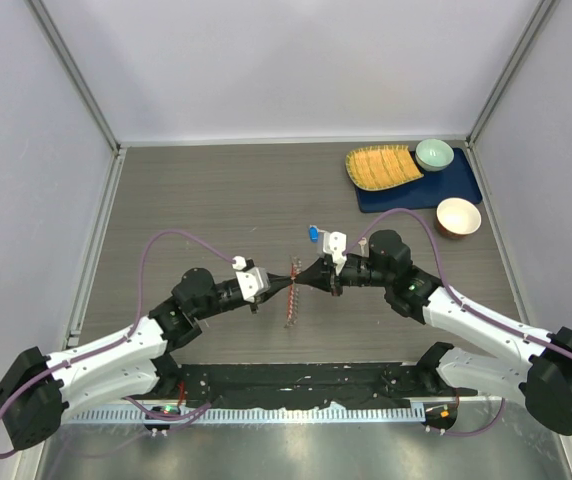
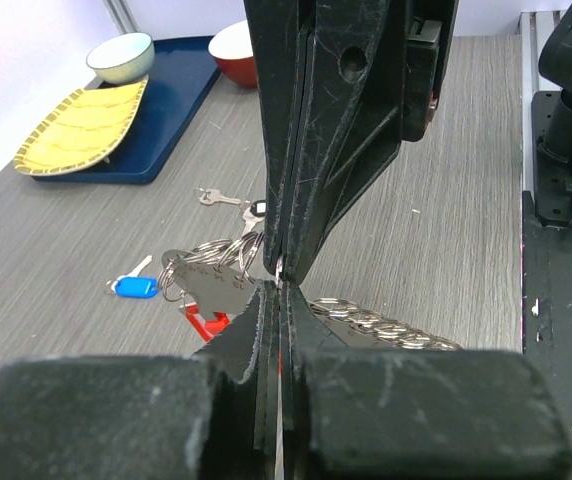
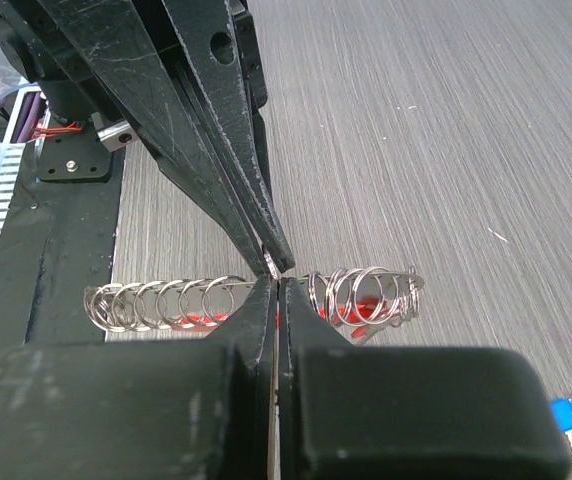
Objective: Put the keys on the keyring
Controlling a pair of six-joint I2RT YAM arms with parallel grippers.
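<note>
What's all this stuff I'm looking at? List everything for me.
keyring: one, silvery ring coil with red tag, mid-table, pinched by both grippers
blue key: one, blue head, on table beyond keyring
other keys: two seen, silver and black-headed, near it
tray: one, blue, far right
plate: one, yellow, on tray
green bowl: one, on tray
orange bowl: one, white inside, beside tray
table: one, grey wood-grain
left gripper: one, black, shut
right gripper: one, black, shut
</note>
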